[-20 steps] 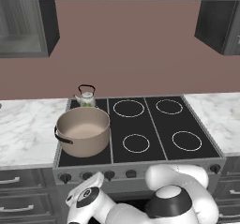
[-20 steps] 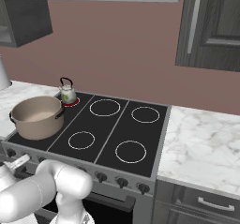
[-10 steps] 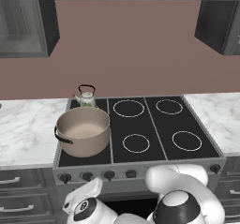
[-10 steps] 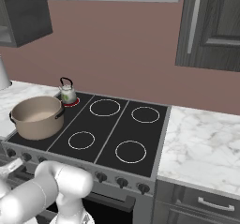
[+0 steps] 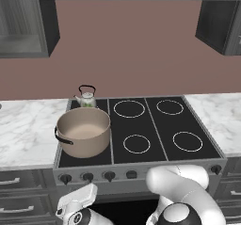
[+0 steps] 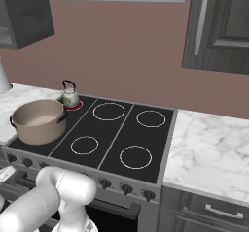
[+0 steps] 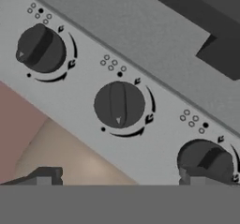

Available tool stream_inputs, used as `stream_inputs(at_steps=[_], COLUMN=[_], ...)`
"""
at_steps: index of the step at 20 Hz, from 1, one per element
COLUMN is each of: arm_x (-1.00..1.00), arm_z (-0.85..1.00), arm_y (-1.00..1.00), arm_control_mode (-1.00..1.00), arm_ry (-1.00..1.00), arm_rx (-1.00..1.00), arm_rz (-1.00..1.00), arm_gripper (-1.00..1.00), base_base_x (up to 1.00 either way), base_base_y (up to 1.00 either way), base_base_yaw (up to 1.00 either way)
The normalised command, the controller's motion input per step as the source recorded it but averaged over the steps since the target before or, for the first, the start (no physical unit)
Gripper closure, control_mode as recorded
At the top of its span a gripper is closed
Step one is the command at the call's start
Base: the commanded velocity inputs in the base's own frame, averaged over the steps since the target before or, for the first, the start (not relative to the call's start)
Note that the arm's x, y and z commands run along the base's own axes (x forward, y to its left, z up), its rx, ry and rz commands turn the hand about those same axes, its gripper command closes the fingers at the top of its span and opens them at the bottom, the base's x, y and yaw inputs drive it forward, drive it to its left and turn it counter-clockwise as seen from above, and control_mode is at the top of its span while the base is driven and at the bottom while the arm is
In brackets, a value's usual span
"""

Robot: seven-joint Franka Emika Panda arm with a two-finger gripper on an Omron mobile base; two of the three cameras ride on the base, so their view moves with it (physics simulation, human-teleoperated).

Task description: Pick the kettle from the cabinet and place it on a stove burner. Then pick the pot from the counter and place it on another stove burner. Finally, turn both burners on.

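one pot (image 5: 84, 131), one kettle (image 5: 87, 97), three knobs (image 7: 119, 104)

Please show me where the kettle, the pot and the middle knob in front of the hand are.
kettle (image 5: 87, 98), left base view, on its white body.
pot (image 5: 84, 137), left base view, on its front wall.
middle knob (image 7: 119, 104), hand view, on its dark face.

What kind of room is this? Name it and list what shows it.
A home kitchen, by the look of it. A black glass cooktop with ring burners carries a pot and a small kettle, marble counters flank it, and dark wall cabinets hang above.
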Motion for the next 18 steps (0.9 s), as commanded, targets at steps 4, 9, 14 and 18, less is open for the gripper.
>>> stream_inputs(at_steps=[4, 9, 14, 18], arm_x=[0.0, 0.0, 0.0, 0.04], arm_z=[0.0, -0.03, -0.08, -0.06], arm_y=[0.21, 0.16, 0.09, 0.02], arm_control_mode=[-1.0, -1.0, -1.0, -1.0], arm_ry=[0.0, 0.0, -0.02, -0.05], arm_rx=[0.11, 0.14, 0.16, 0.16], arm_rz=[0.0, 0.0, 0.01, 0.0], arm_gripper=[-1.0, -1.0, -1.0, -1.0], base_base_x=[0.0, 0.0, 0.0, 0.0], base_base_y=[0.0, 0.0, 0.0, 0.0], base_base_yaw=[0.0, 0.0, 0.0, 0.0])
